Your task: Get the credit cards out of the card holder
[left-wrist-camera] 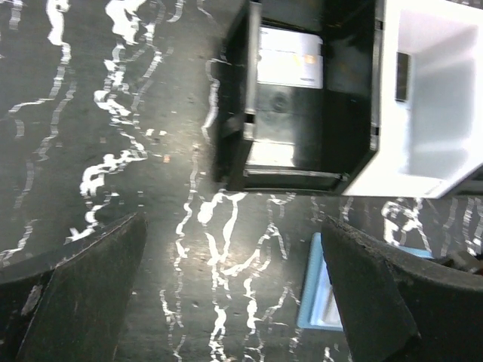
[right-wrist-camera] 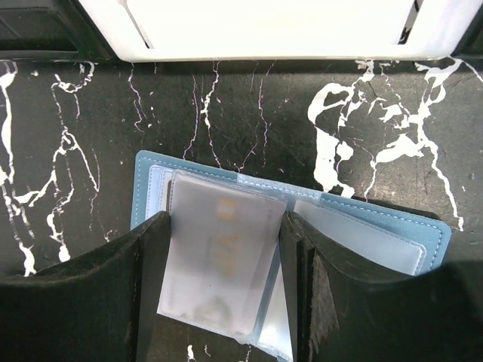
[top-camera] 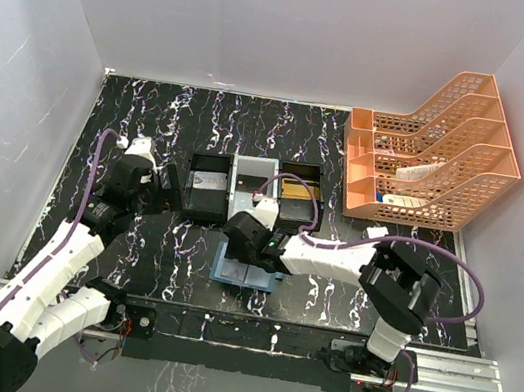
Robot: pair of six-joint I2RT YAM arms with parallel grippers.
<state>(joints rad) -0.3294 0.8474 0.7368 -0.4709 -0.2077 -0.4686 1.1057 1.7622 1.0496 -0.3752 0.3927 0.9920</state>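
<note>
On the table (top-camera: pixel 154 116), bare marbled surface is seen from the left wall to the left gripper (left-wrist-camera: pixel 232 222). This gripper is held at 9 o'clock of the tray (left-wrist-camera: pixel 230 128), just beside it. Its jaws are spread fully and nothing is held between them; only table is seen in the gap. The tray's near left corner is seen at 12 o'clock of that gap. A pale card (left-wrist-camera: pixel 288 56) is seen lying in the tray's left black compartment. A gold card (top-camera: pixel 301 190) is seen in the right black compartment.

The holder (right-wrist-camera: pixel 142 188) is laid open and flat at 6 o'clock of the tray's white middle compartment. A strip of bare table is left between the holder's far edge and the tray's near rim. The right gripper (right-wrist-camera: pixel 226 219) is set over the holder. Its jaws are partly closed, and a grey card (right-wrist-camera: pixel 219 264) is pinched between the pads by its two long edges. This card is tilted slightly off the holder's lines, and its near end is seen past the pocket edges. More pockets are exposed at 3 o'clock of the right finger.

An orange rack (top-camera: pixel 432 155) is placed at 2 o'clock of the tray, against the right wall and well apart from the holder. Open table is left between the two.
</note>
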